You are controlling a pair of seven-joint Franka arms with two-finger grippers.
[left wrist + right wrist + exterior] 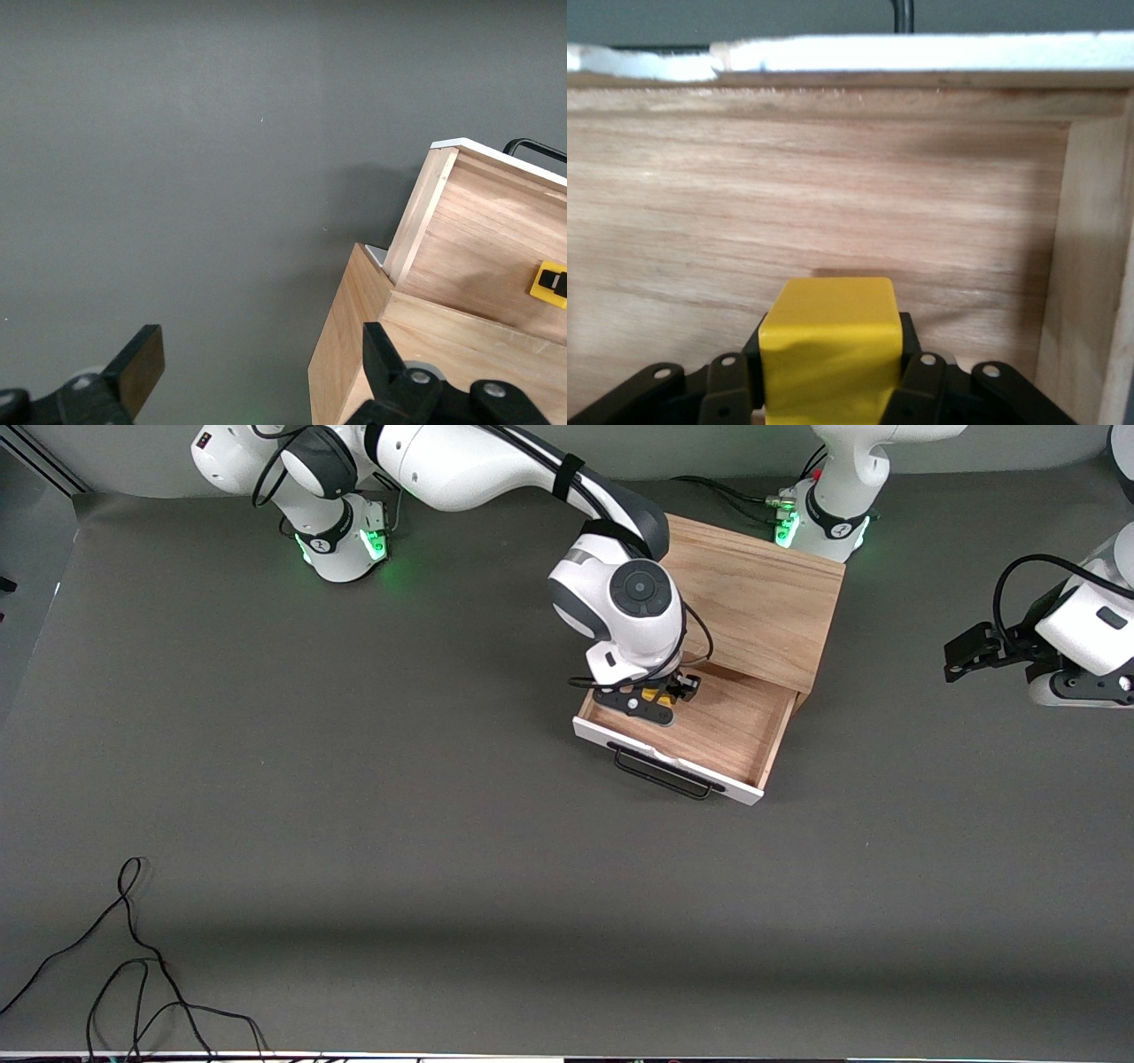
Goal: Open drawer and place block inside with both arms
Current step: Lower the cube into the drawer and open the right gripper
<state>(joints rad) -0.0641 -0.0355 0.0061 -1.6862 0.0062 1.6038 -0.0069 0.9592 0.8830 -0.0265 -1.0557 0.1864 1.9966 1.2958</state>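
A: Where is the right arm?

B: It reaches from its green-lit base at the right arm's end of the table, bends at the elbow over the light-oak wooden box cabinet [762, 598] and turns its wrist straight down. Its black two-finger right gripper [657, 698] hangs inside the pulled-out wide shallow drawer with a white front panel and brown wood floor [718, 731].

A: What does it hold?

B: The small bright yellow cube block [830, 354]. The right wrist view shows the black fingers [917, 376] pressed against two of its sides, so the jaws are about half open, clamped on the cube. The block sits low over the drawer floor, in the half toward the right arm's end of the table. Whether it touches the wood, I cannot tell.

A: And the drawer itself?

B: Open, drawn out toward the front camera, with its black wire handle [663, 772] on the white panel nearest that camera.

A: The left arm?

B: It waits at the left arm's end of the table, well apart from the cabinet, its gripper held high. The left gripper [257, 376] hangs over the grey table surface [354, 824] beside the cabinet, its fingers spread wide and holding nothing.
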